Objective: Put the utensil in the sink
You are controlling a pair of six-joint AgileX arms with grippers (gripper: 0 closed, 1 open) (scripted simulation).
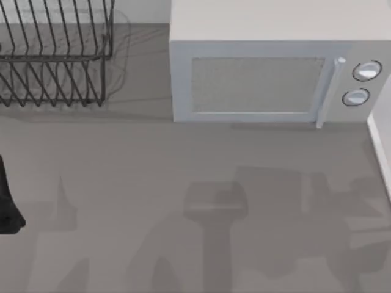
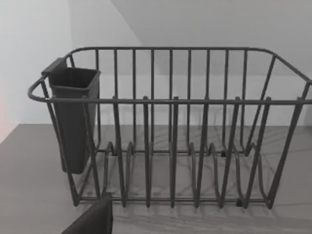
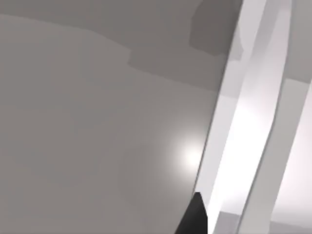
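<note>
Two containers stand along the table's (image 1: 122, 177) far edge. A dark wire rack (image 1: 55, 55) fills the far left corner. A white microwave (image 1: 269, 73) sits further along to the right, its door shut and its two round knobs (image 1: 361, 82) at its right end.

In the left wrist view the rack's (image 2: 170, 126) slots hold nothing. A dark cup (image 2: 73, 117) hangs on the rail at one end. Nothing sticks out of the cup's opening, but the bottom of its inside is hidden, so whether the utensil is in it cannot be told.

The table is plain grey, crossed by soft shadows of the arms near its front edge. A white rim (image 1: 380, 146) runs along its right edge, and a pale wall rises behind the rack.

The left arm (image 1: 7, 207) is a dark shape at the table's left edge. The left gripper (image 2: 92, 220) faces the rack from low on the near side, well apart from it. The right gripper (image 3: 195, 217) is just beside the white rim (image 3: 253, 122), above the grey surface. Whether either claw is released or clenched cannot be told.
</note>
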